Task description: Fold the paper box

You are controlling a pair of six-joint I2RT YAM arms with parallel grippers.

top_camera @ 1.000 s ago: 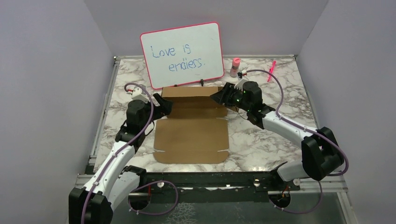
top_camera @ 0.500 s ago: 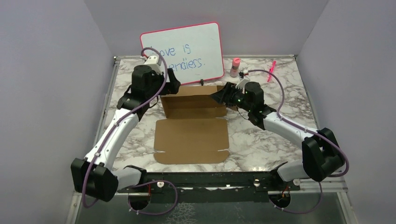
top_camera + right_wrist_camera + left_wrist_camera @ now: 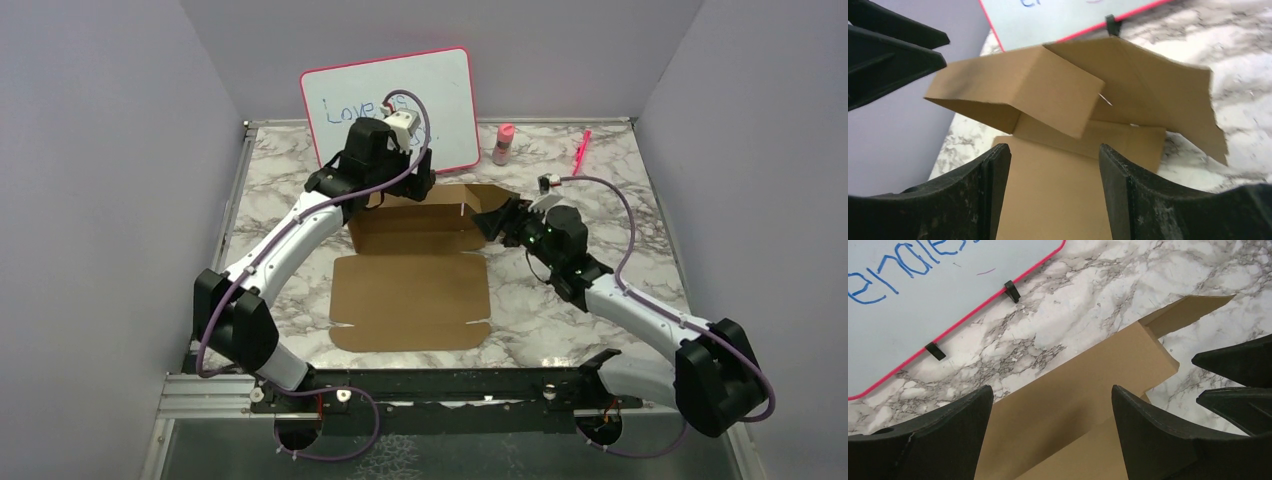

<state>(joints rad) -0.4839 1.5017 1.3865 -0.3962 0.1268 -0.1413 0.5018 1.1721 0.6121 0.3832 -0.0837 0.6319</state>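
The paper box (image 3: 410,290) is brown cardboard in the middle of the table. Its near panel lies flat and its far part is folded up into low walls. My left gripper (image 3: 412,188) hangs open over the far wall, just in front of the whiteboard. In the left wrist view that wall (image 3: 1088,375) lies below the gap of the left gripper (image 3: 1050,390), untouched. My right gripper (image 3: 487,222) stands open at the box's right end, facing it. In the right wrist view the right gripper (image 3: 1053,147) holds nothing, and a folded flap (image 3: 1048,95) rises ahead of it.
A pink-framed whiteboard (image 3: 390,115) with blue writing leans at the back, close behind the box. A pink bottle (image 3: 503,143) and a pink pen (image 3: 581,150) lie at the back right. Purple walls close in the marble table (image 3: 600,210) on three sides.
My left arm has swung from the box's left side up and rightward over its far wall. My right gripper has drawn back a little from the right flap, and its jaws have spread wider.
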